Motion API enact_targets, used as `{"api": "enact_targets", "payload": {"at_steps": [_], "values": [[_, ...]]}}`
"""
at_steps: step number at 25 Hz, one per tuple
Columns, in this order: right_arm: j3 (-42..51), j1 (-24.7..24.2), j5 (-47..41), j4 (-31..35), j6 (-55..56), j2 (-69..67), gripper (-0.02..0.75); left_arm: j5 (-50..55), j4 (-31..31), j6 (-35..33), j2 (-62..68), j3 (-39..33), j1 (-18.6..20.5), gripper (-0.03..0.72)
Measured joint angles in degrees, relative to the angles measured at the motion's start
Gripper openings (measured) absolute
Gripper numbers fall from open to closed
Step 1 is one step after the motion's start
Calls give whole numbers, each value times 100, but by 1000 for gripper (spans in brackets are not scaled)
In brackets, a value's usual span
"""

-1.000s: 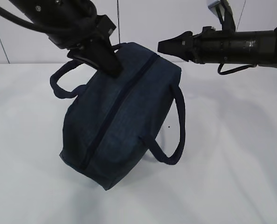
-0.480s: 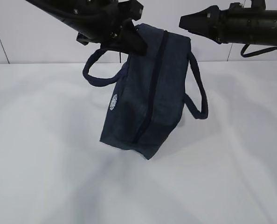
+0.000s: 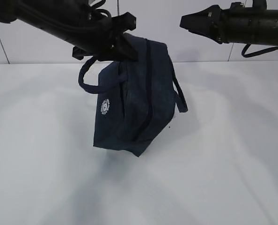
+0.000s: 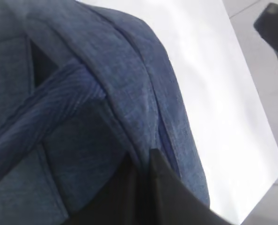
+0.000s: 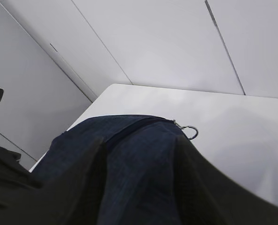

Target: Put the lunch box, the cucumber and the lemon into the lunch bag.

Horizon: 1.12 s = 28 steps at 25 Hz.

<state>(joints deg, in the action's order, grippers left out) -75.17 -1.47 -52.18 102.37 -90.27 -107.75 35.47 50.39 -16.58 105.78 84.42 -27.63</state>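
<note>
The exterior view is showing the lunch bag (image 3: 134,108) hanging clear of the white table (image 3: 223,178) at centre frame, tilted, with one lower corner pointing down toward the surface. The left gripper (image 3: 122,47), entering from the upper left of the frame, is clamping the bag's top edge, its jaws pinched tight on the navy fabric. One loop handle (image 3: 85,77) is dangling at the bag's left side and the other (image 3: 180,97) is hanging at its right. A round white logo (image 3: 105,106) is facing the camera on the left panel, and the dark zipper line (image 3: 148,93) is running down the middle, appearing closed along its visible length.

The right gripper (image 3: 195,22) is hovering at the upper right of the frame, apart from the bag, its jaws standing partly open and gripping nothing.

The left wrist view is adding a close look at folded fabric and a ribbed strap (image 4: 40,112) crossing the left of the frame, with a dark fingertip (image 4: 162,187) pressing into the cloth at bottom centre.

Only the right wrist view is revealing the metal ring pull (image 5: 189,131), sitting at the bag's upper end, right of centre.

The bag's contents are not visible in any view.
</note>
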Motion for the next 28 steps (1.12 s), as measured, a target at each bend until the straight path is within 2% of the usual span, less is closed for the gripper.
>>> {"api": "enact_targets", "payload": {"at_steps": [10, 22, 26, 28], "values": [[0, 0, 0, 0, 12, 0, 349, -156, 232, 12, 92, -227, 223, -8], [0, 0, 0, -11, 12, 0, 349, 476, 61, 12, 190, -227, 739, 3], [0, 0, 0, -11, 12, 0, 349, 745, -6, 12, 190, -227, 976, 52], [0, 0, 0, -11, 23, 0, 349, 846, -45, 12, 190, -227, 1058, 116]]}}
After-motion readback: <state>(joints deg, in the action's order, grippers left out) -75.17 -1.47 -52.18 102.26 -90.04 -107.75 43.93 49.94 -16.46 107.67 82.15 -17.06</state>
